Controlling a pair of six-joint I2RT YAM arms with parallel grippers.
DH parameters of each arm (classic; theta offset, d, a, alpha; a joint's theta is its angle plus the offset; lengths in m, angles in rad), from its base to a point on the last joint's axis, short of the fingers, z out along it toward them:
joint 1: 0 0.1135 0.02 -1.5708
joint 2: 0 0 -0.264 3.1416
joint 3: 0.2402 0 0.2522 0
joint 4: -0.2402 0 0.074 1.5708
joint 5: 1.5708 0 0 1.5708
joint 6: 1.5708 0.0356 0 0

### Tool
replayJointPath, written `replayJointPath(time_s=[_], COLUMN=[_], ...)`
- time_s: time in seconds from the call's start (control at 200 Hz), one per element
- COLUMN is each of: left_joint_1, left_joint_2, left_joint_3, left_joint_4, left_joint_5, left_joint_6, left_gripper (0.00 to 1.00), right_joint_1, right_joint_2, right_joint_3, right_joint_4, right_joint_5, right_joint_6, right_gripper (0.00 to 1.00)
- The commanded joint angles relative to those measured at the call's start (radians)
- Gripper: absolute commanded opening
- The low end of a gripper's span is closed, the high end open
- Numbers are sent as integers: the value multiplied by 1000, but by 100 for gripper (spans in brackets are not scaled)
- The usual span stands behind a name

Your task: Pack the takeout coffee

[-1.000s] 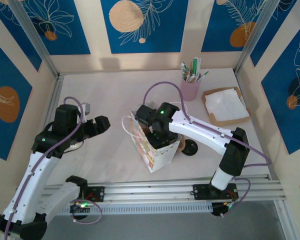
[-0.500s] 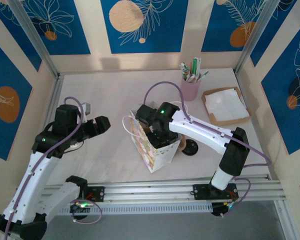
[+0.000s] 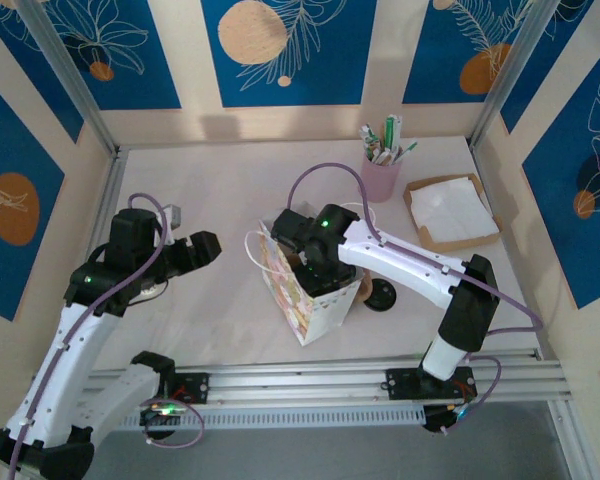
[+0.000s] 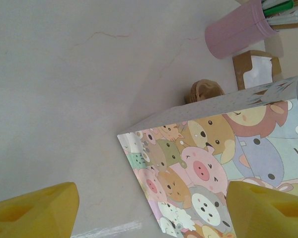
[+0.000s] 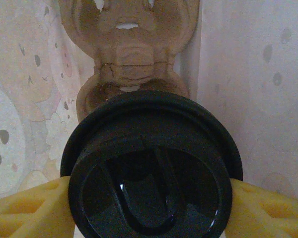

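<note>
Okay, the takeout coffee (image 5: 151, 173) is down inside the paper bag (image 3: 305, 300), upright, its black lid facing straight up at your right wrist camera. Your right gripper (image 5: 150, 210) has it: 1 yellow finger (image 5: 30, 208) pressed on each flank of the lid, so that's a grip, not a hover. The cup's long axis is vertical, in line with the gripper's approach, and the cup hangs directly beneath the wrist.

Just beyond it lies the brown pulp carrier (image 5: 129, 54) on the bag floor, with 1 empty round pocket showing at the lid's far edge. That's the relation that matters: I'd judge the cup needs to go down and a touch forward to seat there. Whether its base touches anything yet, I cannot tell; the lid hides it.

Room is tight. The bag's printed walls stand close on both sides of the fingers, so on release open modestly and lift straight up, or you could snag a wall and tip the bag.

Your left gripper (image 3: 202, 248) hangs wide open and empty, well left of the bag, so the right arm is far nearer. On the table (image 3: 220, 190), a loose black lid (image 3: 382, 296) sits just right of the bag. The pink pen cup (image 3: 379, 178) and napkin box (image 3: 450, 212) stand well behind.
</note>
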Motion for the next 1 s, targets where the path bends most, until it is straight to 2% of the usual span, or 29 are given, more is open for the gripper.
replayJointPath(time_s=[0.0, 0.995], left_joint_1=[10, 10], left_joint_2=[-4, 0], left_joint_3=[-11, -6], left_joint_4=[12, 26], left_joint_5=[21, 37], left_joint_6=[-5, -9], left_gripper=[78, 77], right_joint_1=[-4, -8], right_joint_2=[-10, -27], right_joint_3=[-10, -22], right_joint_4=[-11, 7], right_joint_5=[-42, -93], right_joint_6=[-2, -13], right_gripper=[68, 68])
